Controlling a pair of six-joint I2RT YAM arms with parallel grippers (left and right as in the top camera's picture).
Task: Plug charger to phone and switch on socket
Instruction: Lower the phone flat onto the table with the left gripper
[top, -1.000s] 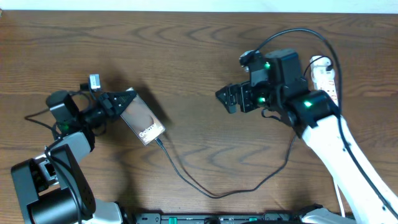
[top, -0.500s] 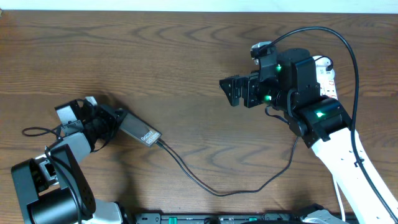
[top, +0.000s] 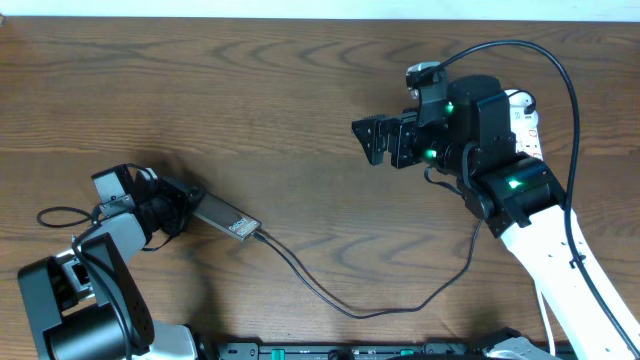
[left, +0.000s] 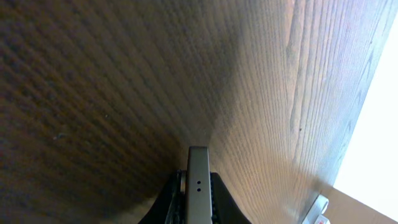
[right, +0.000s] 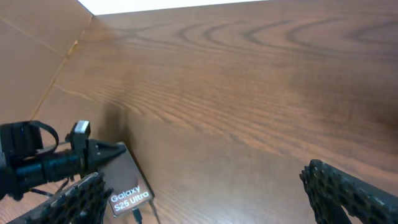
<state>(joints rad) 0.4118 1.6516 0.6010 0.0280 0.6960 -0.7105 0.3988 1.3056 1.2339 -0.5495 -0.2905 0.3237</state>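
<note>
This looks like a robotics lab bench: a left arm (top: 105, 245) and a white-shelled right arm (top: 540, 225) with green status lights stand at a dark wood-grain table (top: 250, 100). A plain pale backdrop (top: 300, 8) edges the frame's top.

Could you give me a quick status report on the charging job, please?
Left gripper shut on phone, tilted on edge. Right gripper open, empty. Cable looks plugged into phone. Power strip partly hidden, far right.

Overhead looks straight down on my table (top: 200, 80); left wrist hugs the phone (left: 198, 186) edge-on; right wrist sees it from afar.
</note>
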